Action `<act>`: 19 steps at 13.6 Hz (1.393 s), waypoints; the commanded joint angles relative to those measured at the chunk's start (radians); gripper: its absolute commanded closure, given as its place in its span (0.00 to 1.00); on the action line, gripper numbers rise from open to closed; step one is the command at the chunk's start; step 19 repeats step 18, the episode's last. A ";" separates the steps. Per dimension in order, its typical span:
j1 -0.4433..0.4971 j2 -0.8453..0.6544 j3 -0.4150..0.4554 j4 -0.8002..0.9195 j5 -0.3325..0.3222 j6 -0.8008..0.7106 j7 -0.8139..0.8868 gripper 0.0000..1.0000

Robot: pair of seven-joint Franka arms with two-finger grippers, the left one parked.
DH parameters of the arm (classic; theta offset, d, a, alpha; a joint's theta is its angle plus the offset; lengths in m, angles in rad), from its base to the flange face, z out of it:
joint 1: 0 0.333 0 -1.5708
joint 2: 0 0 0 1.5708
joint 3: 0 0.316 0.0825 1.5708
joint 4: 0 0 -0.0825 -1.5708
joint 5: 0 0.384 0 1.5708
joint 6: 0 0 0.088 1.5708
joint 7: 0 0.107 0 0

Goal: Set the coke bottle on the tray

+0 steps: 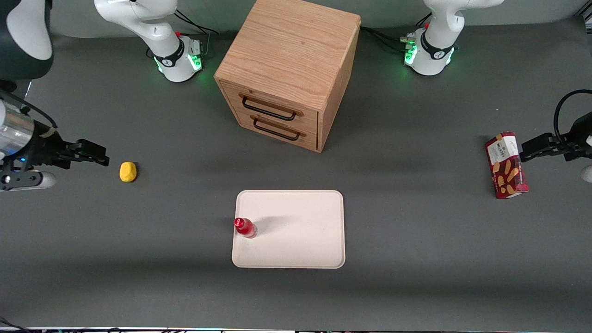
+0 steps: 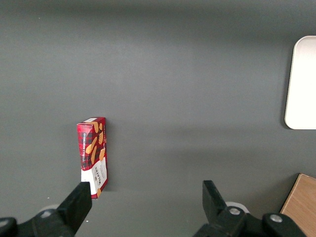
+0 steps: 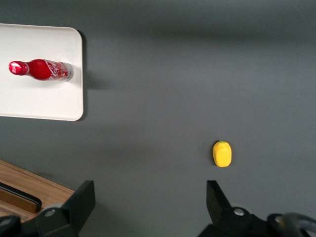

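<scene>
A: Nearest the front camera I have the tray (image 1: 296,240), and the coke bottle (image 1: 244,227) stands upright on it, close to the rim at the working arm's end. From the wrist camera I see the same: the bottle (image 3: 42,69) fully on the pale surface, near the tray's (image 3: 44,103) edge but not over it.

B: So the placing is done?

A: I judge it so. The bottle is on the tray, nothing grips it, and I see nothing left to do except perhaps keeping the arm parked.

B: And the hand?

A: My gripper (image 1: 95,155) hangs well apart from the tray, toward the working arm's end of the table, just beside the yellow lump (image 1: 128,171). Its fingers (image 3: 79,202) are spread wide and hold nothing.

B: Anything farther off?

A: The wooden drawer cabinet (image 1: 289,74), both drawers closed, and the red snack box (image 1: 506,165) toward the parked arm's end
</scene>
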 commanded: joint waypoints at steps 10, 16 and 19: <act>0.064 -0.154 -0.107 -0.231 0.001 0.122 -0.022 0.00; 0.055 -0.153 -0.098 -0.228 -0.021 0.166 -0.010 0.00; 0.040 -0.153 -0.087 -0.228 -0.021 0.163 -0.010 0.00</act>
